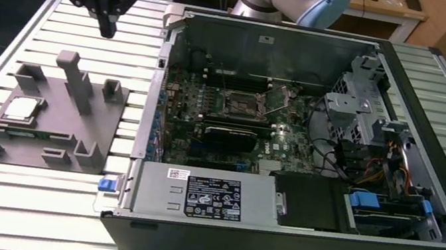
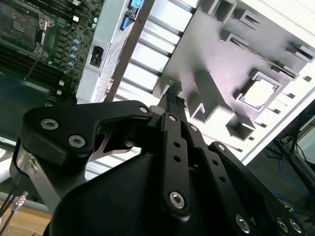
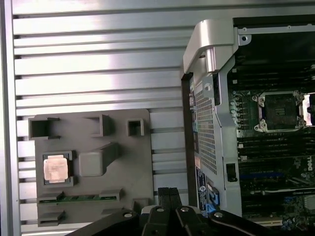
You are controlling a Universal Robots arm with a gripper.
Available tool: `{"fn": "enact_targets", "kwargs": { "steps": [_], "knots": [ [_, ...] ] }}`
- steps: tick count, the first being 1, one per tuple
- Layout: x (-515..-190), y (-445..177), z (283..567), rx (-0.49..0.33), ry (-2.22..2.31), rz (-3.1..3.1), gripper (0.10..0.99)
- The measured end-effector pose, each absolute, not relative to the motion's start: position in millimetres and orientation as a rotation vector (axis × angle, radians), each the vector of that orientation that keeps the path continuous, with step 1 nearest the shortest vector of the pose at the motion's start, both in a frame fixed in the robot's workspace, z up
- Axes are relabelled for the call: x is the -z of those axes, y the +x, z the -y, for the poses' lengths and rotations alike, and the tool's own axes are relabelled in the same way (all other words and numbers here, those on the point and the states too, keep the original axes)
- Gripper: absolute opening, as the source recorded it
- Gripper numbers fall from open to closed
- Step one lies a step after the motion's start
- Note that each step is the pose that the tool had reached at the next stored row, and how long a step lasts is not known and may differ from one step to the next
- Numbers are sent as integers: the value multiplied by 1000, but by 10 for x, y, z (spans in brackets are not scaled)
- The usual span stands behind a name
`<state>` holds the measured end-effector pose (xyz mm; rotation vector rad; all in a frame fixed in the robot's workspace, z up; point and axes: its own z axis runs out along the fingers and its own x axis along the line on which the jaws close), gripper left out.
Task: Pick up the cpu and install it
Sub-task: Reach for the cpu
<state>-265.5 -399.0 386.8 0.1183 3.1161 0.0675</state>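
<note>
The cpu (image 1: 21, 108) lies flat in a square recess of the grey tray (image 1: 52, 128) toward the desk's (image 1: 84, 36) edge at the exterior view's left, beside the open computer case (image 1: 261, 50), while the jaws, pressed together and empty, hang above the desk near the tray.

We find the cpu (image 1: 21, 108) in the tray (image 1: 50, 130); the computer case (image 1: 293, 247) stands beside the tray, toward the exterior view's right.
</note>
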Motion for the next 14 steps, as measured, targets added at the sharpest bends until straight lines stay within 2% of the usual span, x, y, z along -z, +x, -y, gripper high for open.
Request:
{"fn": "enact_targets", "kwargs": {
  "steps": [14],
  "knots": [
    [-3857,-2787,3989,-67,118,-3117,106]
  ]
}}
